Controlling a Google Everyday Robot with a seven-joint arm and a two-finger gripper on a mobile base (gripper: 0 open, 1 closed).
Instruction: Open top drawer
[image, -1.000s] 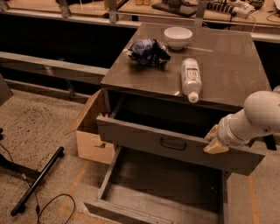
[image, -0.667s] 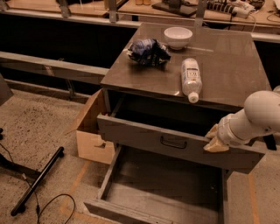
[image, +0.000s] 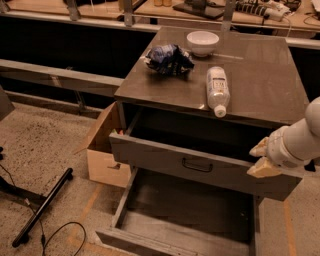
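- You can read no writing here: the label on the plastic bottle (image: 218, 89), which lies on its side on the cabinet top (image: 260, 75), cannot be made out.
- Your gripper (image: 261, 159) sits at the right end of the top drawer (image: 160, 157), against the upper edge of its front panel. It is open.
- The top drawer stands partway out under the cabinet top, with its black handle (image: 196, 165) at centre, well left of the gripper.
- Below it, the lower drawer (image: 190, 210) juts out further.
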